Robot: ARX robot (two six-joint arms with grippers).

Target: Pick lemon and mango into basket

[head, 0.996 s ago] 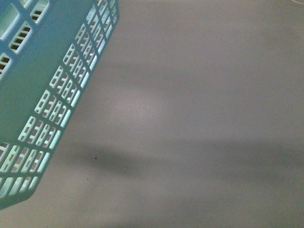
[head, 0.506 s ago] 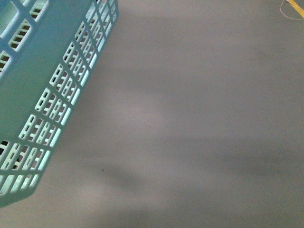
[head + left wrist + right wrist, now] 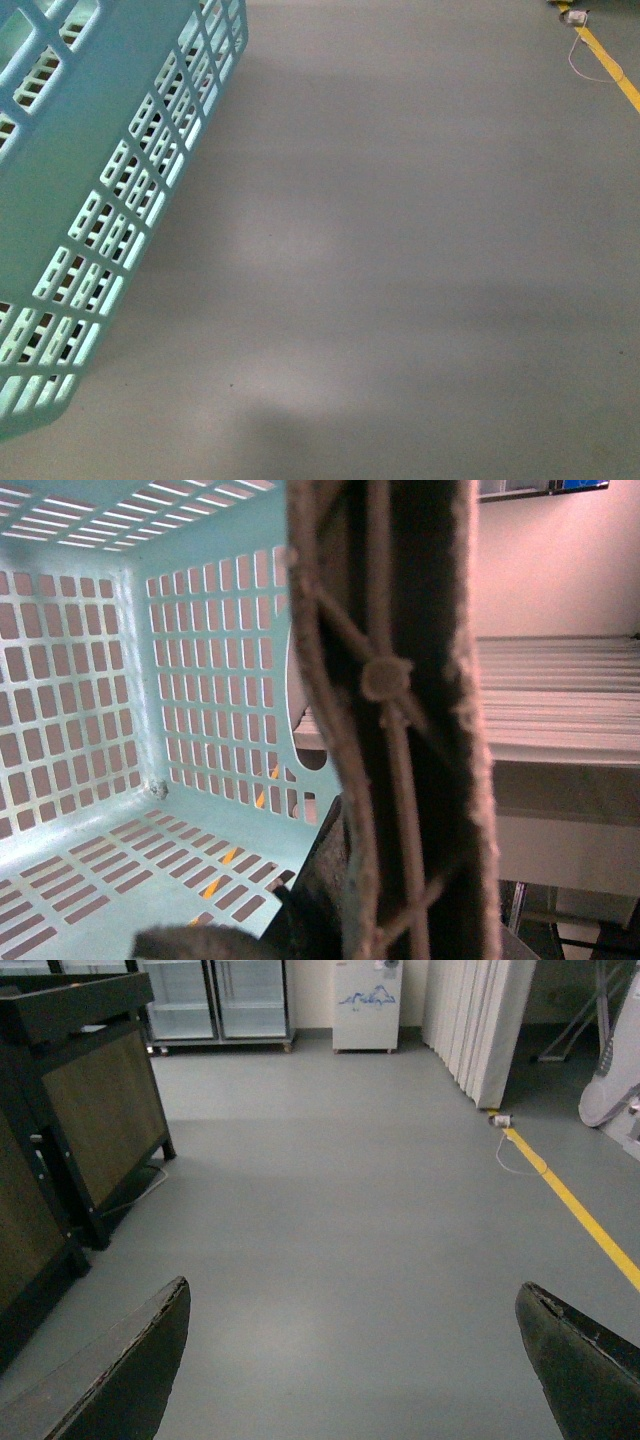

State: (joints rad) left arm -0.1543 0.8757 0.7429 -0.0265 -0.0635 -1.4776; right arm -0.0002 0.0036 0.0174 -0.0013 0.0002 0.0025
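1. The basket (image 3: 70,150) is hanging tilted at the left of the front view, above the grey floor (image 3: 420,260).
2. The left gripper's brown finger (image 3: 400,680) is crossing close before the left wrist camera. The left gripper (image 3: 320,880) is mostly hidden, so I cannot tell what its fingers are doing.
3. The right gripper (image 3: 352,1290) is facing open floor, fingers spread wide and empty.
4. The visible basket bottom is showing no fruit, and lemon and mango are not appearing in any view. Both picks are likely remaining.
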